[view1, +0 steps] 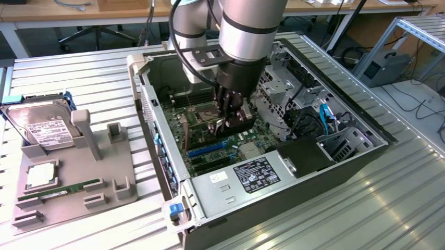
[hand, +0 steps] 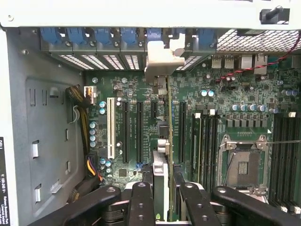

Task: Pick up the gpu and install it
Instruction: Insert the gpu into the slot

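The gpu (hand: 168, 141) is seen edge-on in the wrist view, a thin dark card with its silver-beige bracket (hand: 160, 60) up against the slotted rear wall of the PC case. My gripper (hand: 165, 190) is shut on the card, one black finger (hand: 141, 200) on each side. The card hangs over the green motherboard (hand: 141, 117), in line with the long black expansion slots (hand: 181, 127). Whether its edge sits in a slot I cannot tell. In the exterior view my gripper (view1: 228, 121) reaches down inside the open case (view1: 347, 156) with the dark gpu (view1: 240, 125) low over the board.
On the exterior view's left a grey fixture (view1: 104, 172) carries a silver hard drive (view1: 43, 131) and a green RAM stick (view1: 59, 192). Inside the case sit a power supply (view1: 254, 174), drive cages (view1: 278, 83), cables (view1: 323, 117) and the empty CPU socket (hand: 242, 167).
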{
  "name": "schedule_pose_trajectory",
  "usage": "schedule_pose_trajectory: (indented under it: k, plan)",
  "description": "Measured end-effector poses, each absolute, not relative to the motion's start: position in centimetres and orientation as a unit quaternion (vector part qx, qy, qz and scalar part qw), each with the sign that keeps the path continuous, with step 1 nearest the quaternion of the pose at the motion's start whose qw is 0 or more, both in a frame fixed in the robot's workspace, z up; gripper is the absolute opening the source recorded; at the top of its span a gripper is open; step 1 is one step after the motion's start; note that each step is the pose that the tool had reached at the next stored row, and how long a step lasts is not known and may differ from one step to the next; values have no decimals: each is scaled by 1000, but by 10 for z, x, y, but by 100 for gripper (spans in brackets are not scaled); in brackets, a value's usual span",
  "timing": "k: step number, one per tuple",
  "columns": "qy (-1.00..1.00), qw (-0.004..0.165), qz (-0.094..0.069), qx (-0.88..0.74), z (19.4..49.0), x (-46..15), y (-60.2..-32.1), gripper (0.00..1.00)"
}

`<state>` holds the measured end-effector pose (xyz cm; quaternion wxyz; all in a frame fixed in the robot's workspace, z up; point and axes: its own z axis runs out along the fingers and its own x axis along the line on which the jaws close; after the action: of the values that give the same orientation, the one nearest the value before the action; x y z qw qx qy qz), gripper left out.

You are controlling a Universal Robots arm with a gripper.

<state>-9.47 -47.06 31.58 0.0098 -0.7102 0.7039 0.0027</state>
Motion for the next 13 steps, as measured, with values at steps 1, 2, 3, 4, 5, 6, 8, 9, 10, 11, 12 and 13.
schedule_pose_trajectory:
  k: [1,2,3,4,5,6,8,9,10,11,12,13]
  plan:
    - [704,10,3,-710,315,-95,-471,27]
    - [704,10,3,-710,314,-95,-471,27]
    - [704,10,3,-710,314,-95,-471,27]
    - [704,10,3,-710,314,-95,-471,27]
    - [704,10,3,-710,313,-95,-471,27]
    - [704,10,3,-710,313,-95,-471,27]
    - [704,10,3,-710,313,-95,-471,27]
    - [704,10,3,-710,313,-95,-471,27]
    - [704,10,3,-710,313,-95,-471,27]
    - [704,10,3,-710,312,-95,-471,27]
    - [704,10,3,-710,312,-95,-471,27]
    - [704,10,3,-710,312,-95,-471,27]
